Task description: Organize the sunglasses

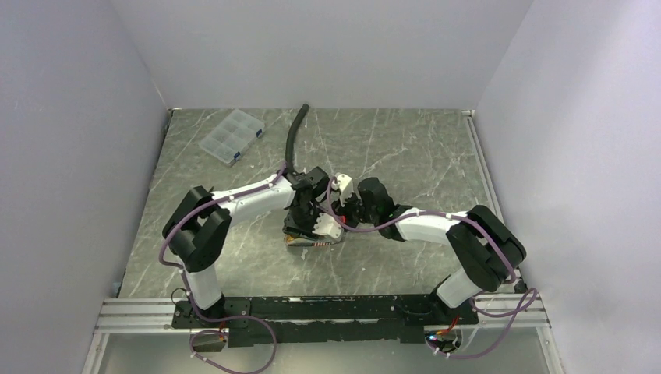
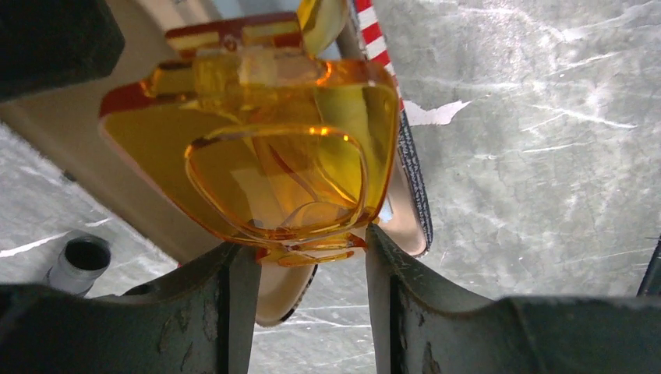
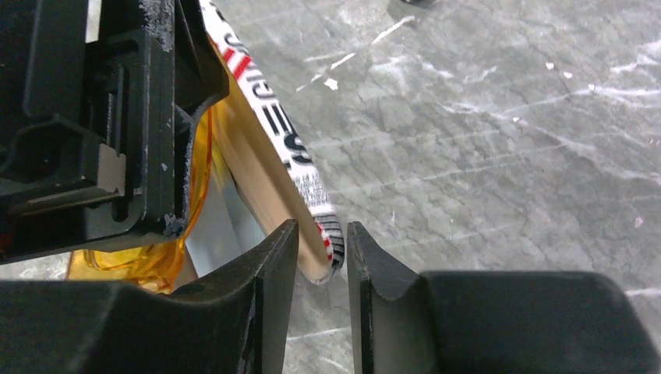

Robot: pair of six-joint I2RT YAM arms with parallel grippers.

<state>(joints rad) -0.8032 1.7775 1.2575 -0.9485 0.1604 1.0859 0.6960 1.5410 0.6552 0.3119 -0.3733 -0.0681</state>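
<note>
Amber sunglasses (image 2: 273, 171), white pouch (image 3: 274, 125) printed red and black.

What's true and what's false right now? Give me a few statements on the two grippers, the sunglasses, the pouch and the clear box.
1. The left gripper is clamped on the sunglasses. True.
2. The sunglasses lie untouched on the table. False: they are held between the left gripper's fingers, right against the pouch.
3. The right gripper is open at an edge of the pouch. True.
4. The clear box sits between the arms' bases. False: it lies at the far left of the table, apart from both arms.
</note>
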